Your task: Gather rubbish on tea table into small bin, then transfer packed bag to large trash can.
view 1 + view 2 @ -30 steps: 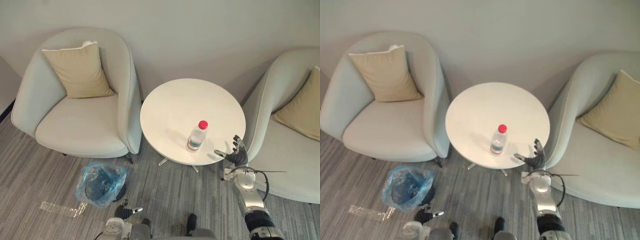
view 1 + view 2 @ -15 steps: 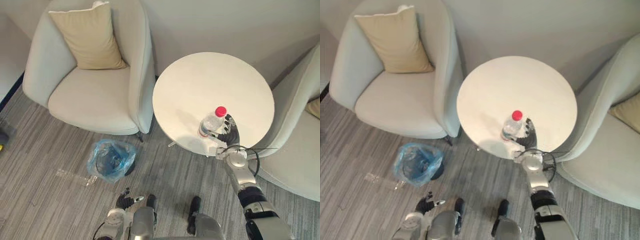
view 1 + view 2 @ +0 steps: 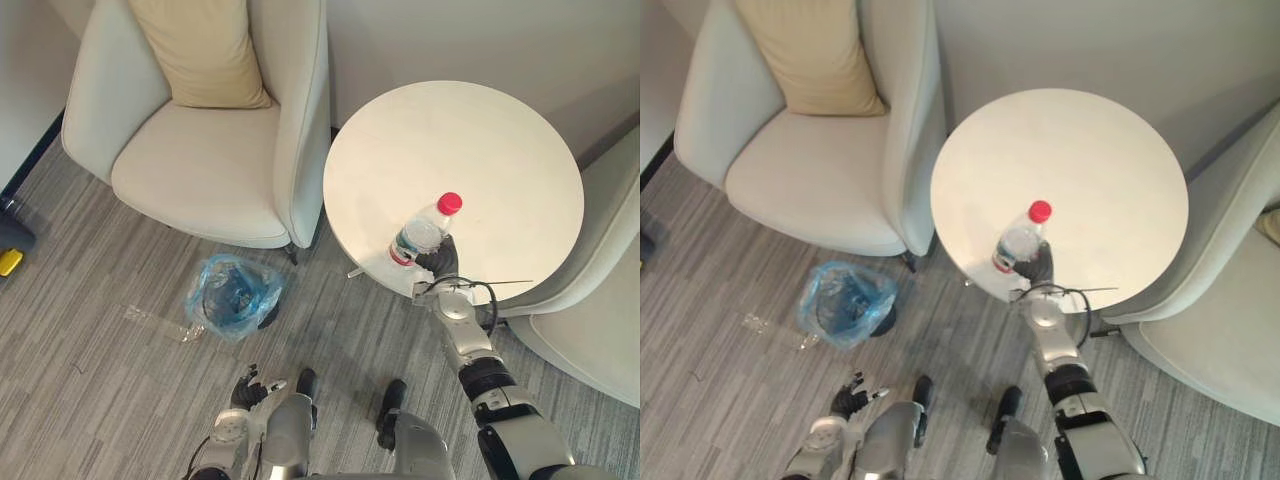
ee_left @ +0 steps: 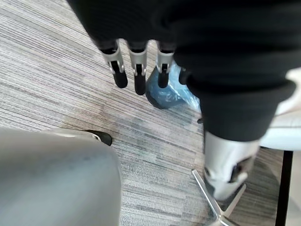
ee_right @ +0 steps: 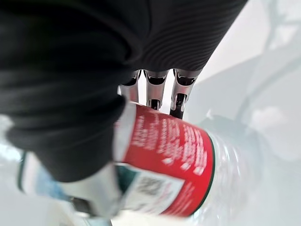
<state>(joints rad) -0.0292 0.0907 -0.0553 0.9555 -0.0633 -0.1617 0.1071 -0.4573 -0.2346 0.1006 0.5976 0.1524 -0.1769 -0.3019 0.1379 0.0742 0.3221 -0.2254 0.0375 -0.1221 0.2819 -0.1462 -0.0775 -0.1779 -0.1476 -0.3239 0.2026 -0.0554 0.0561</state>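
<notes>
One red-capped plastic bottle (image 3: 425,232) at the near edge of the round surface (image 3: 480,150), clasped round its label by the curled fingers (image 5: 154,92) of the right hand (image 3: 440,262), apparently for a steady lift. Left hand (image 3: 247,388) low over the carpet, straight-fingered and empty, clear of the blue-bagged small bin (image 3: 232,297).

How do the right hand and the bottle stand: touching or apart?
Touching: right wrist view shows the right hand curled round the bottle, fingers on its label.
</notes>
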